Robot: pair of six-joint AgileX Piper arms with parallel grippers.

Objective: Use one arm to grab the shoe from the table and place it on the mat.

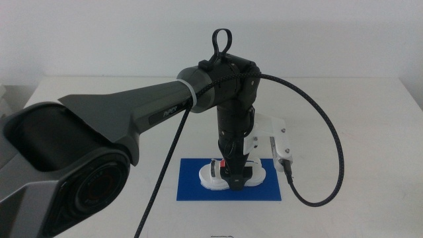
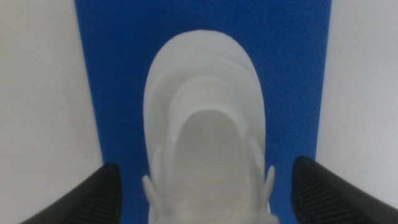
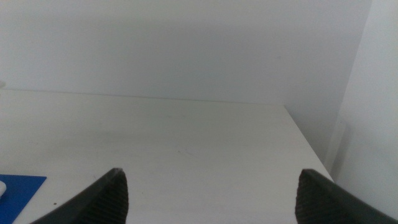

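The sandal (image 1: 231, 173) lies on the blue mat (image 1: 192, 185), low in the middle of the frame. The left gripper (image 1: 233, 177) stands straight over it, jaws spread wide and clear of both sides. Lift straight up so nothing drags it. The right gripper (image 3: 211, 205), also spread, waits off-frame over the bare table (image 3: 186, 143).
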